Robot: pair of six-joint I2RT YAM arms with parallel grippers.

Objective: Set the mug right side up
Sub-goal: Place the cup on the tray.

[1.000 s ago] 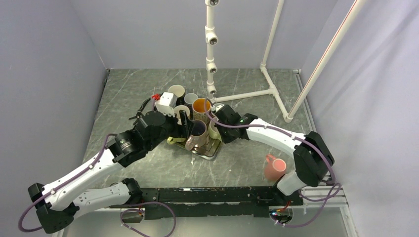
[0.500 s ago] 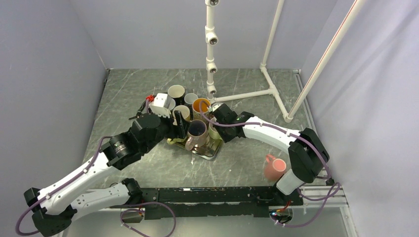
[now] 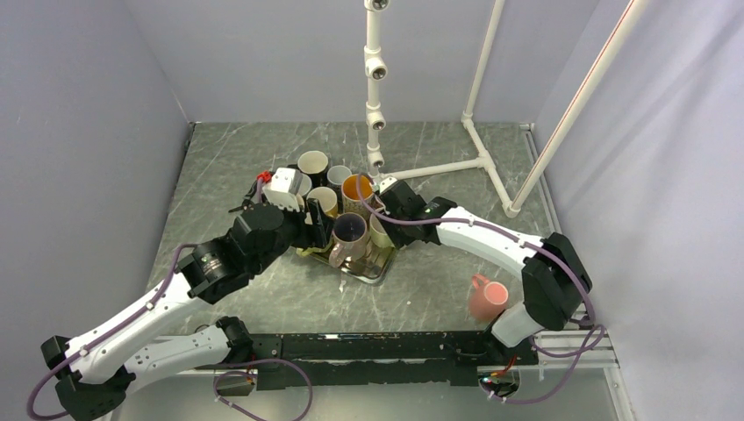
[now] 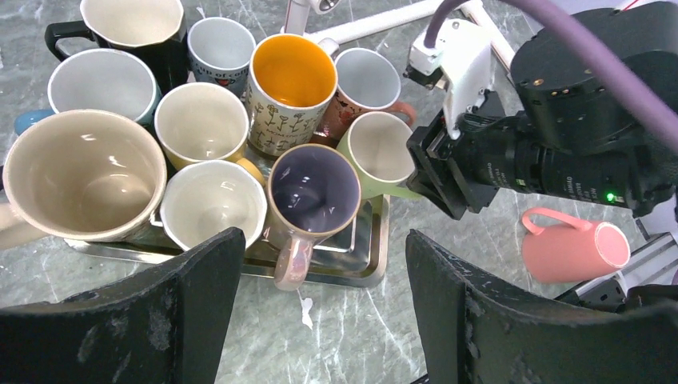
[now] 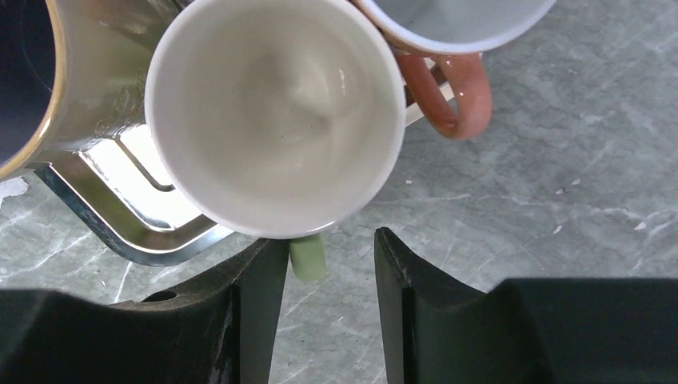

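A pink mug lies tipped over on the table at the near right; in the left wrist view it rests on its side, mouth to the right. Both grippers are well away from it. My right gripper is open, with the handle of an upright pale green mug between its jaws, next to the left finger. It also shows in the top view. My left gripper is open and empty above the handle of an upright purple-lined mug.
Several upright mugs crowd a metal tray at the table's middle, among them an orange-lined one and a black one. A white pipe frame stands at the back right. Grey walls enclose the table.
My left gripper has drawn back a little to the left from the purple-lined mug, which stands on the tray. My right gripper has shifted slightly by the green mug. The pink mug has not moved.
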